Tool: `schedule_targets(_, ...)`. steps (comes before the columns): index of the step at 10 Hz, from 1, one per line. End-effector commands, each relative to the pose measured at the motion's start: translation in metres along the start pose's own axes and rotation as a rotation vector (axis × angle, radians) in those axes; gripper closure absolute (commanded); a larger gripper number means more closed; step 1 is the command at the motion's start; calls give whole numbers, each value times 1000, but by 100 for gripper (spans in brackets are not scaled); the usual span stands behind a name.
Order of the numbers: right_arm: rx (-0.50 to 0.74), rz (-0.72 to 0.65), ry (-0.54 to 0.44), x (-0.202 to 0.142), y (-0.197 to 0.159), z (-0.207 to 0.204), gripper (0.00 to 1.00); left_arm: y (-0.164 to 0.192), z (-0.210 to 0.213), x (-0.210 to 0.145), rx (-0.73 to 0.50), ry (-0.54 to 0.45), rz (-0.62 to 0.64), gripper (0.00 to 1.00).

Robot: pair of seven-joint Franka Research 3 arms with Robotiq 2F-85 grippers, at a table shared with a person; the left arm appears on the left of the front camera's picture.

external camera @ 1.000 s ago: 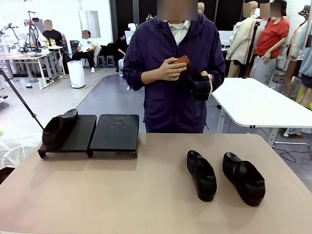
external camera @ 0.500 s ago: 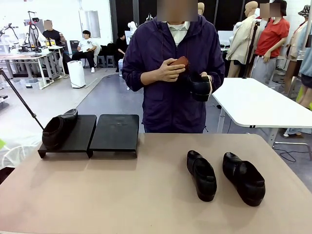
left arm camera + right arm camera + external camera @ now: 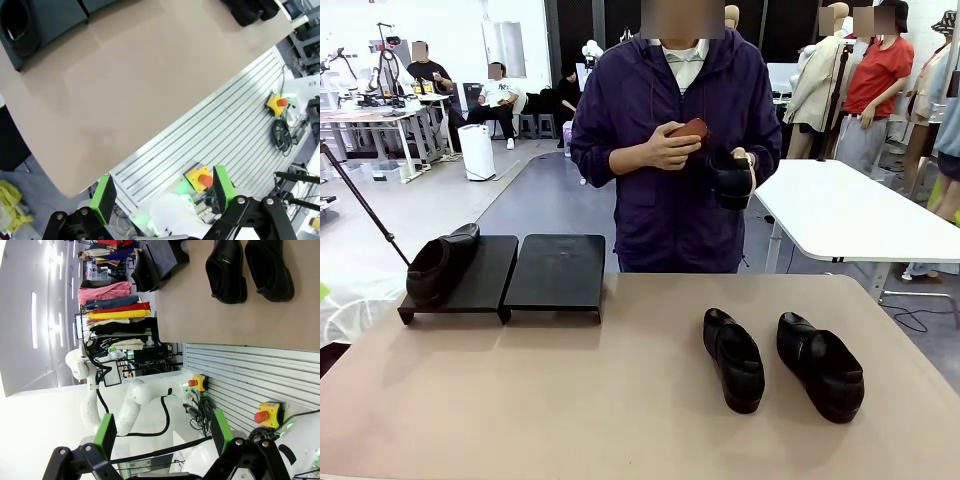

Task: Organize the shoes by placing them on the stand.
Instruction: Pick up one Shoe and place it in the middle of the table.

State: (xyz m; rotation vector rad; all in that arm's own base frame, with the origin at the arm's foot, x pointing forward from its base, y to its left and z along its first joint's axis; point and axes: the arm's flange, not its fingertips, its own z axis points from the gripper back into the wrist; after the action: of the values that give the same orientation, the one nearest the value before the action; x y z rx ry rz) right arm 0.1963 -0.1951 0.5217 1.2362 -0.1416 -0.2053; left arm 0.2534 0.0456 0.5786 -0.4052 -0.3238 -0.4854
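The black stand [image 3: 557,272] sits at the table's far left, and one black shoe [image 3: 438,265] lies on its left end. Two more shoes [image 3: 733,358] [image 3: 819,364] lie side by side on the table at the right. Across the table a person holds another shoe [image 3: 730,180] in one hand. My left gripper [image 3: 164,192] is open and empty, hanging off the table's near edge, far from the shoe [image 3: 20,25] on the stand [image 3: 55,20]. My right gripper [image 3: 162,432] is open too, well back from the two shoes [image 3: 227,270] [image 3: 270,270].
The person's other hand holds a small reddish-brown object [image 3: 688,127]. A slatted metal base [image 3: 225,130] with yellow emergency-stop buttons [image 3: 200,178] lies below the table's [image 3: 570,400] near edge. A white table [image 3: 840,210] stands behind at the right.
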Motion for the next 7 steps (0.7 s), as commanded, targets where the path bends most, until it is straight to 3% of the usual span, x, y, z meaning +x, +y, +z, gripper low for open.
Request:
schedule_targets(1,6,26,4,-1,1,3,0,2,3,1,3,11,9,0)
schedule_targets(7,6,26,4,-1,1,3,0,2,3,1,3,11,9,0)
